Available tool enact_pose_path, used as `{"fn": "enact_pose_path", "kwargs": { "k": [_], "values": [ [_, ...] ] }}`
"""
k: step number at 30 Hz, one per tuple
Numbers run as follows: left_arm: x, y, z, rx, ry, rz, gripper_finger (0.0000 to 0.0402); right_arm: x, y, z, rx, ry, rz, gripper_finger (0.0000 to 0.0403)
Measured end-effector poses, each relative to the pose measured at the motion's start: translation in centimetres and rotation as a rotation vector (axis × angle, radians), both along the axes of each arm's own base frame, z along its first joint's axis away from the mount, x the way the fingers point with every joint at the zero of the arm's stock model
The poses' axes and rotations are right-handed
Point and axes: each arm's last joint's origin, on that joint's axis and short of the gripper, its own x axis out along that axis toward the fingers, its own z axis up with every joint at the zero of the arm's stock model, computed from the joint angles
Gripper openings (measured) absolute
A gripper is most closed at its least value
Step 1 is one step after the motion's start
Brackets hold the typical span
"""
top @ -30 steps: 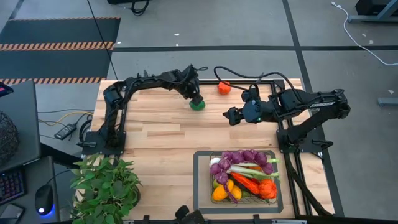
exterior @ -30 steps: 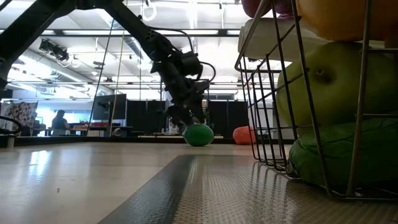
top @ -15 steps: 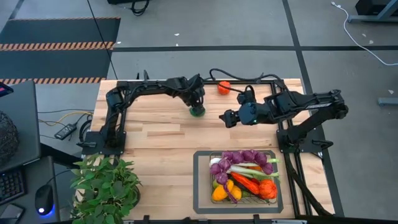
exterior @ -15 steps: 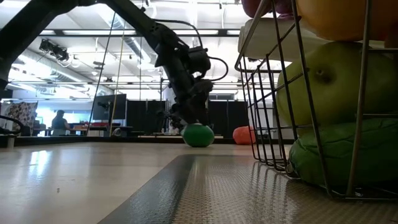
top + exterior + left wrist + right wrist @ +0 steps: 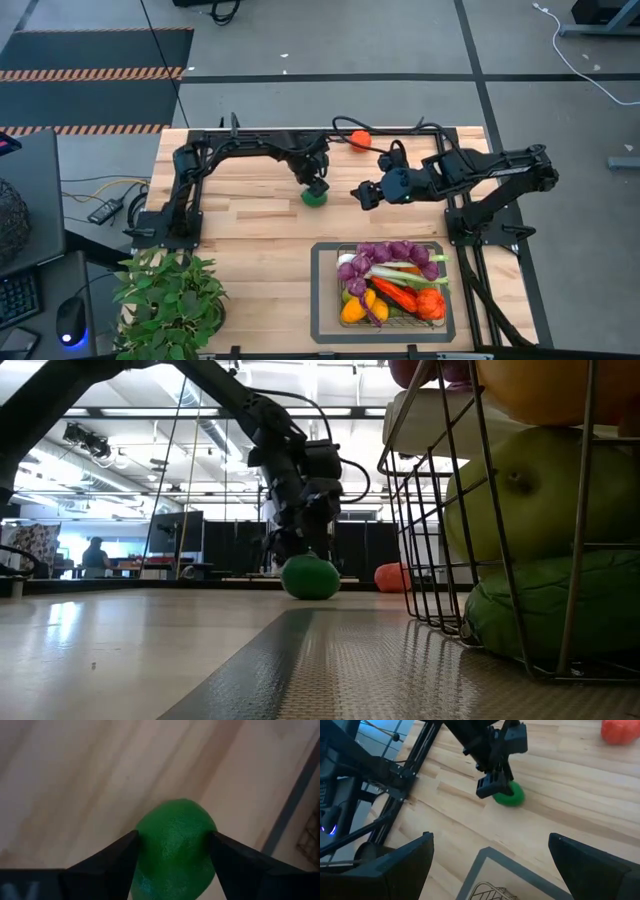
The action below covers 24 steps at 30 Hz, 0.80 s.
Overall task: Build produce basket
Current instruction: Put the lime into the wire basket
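Left gripper (image 5: 316,190) is down on the lime (image 5: 315,196) near the middle of the table (image 5: 250,225), toward the far side; in the left wrist view both fingers (image 5: 112,862) press against the lime's (image 5: 174,847) sides, so it's closed on it, jaws at a middling width; lime (image 5: 310,577) sits on the wood in the low view, with the gripper (image 5: 300,550) right on top of it. Right gripper (image 5: 362,195) hangs high above the table, well off to the lime's right, not touching; fingers (image 5: 402,862) spread wide with nothing between them (right wrist view looks past them at the lime (image 5: 510,795) and the left gripper (image 5: 492,787)). Basket (image 5: 383,285) is at the near edge, right of centre, well apart from both grippers; already loaded: purple onions (image 5: 385,251) along the far side, a pale leek (image 5: 395,268) across the middle, yellow pepper (image 5: 355,307) and red-orange pieces at the near side. One orange tomato (image 5: 359,139) lies loose by the far rail. Potted plant (image 5: 170,295) at the near left corner.
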Motion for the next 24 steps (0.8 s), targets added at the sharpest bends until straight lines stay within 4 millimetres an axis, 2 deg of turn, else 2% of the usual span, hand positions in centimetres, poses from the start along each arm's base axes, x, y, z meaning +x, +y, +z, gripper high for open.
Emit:
{"fn": "enact_pose_path", "kwargs": {
  "k": [5,13,21,24],
  "values": [
    [-0.1,-1.5,-0.1,-0.093,0.063,0.035,0.0247,0.0,0.1,0.0,-0.014,0.007,0.022,0.0396],
    [0.8,-2.8,-0.3,-0.286,0.030,0.119,0.0232,0.0,0.3,0.0,-0.029,0.030,0.092,0.0396],
    [1.6,-5.1,-0.1,-0.309,0.024,0.073,0.0202,-0.2,1.0,0.0,-0.041,0.038,0.130,0.0396],
    [1.7,-5.2,0.6,-0.324,-0.014,0.063,0.0185,-0.3,1.2,-0.1,-0.042,0.046,0.141,0.0396]
  ]
}}
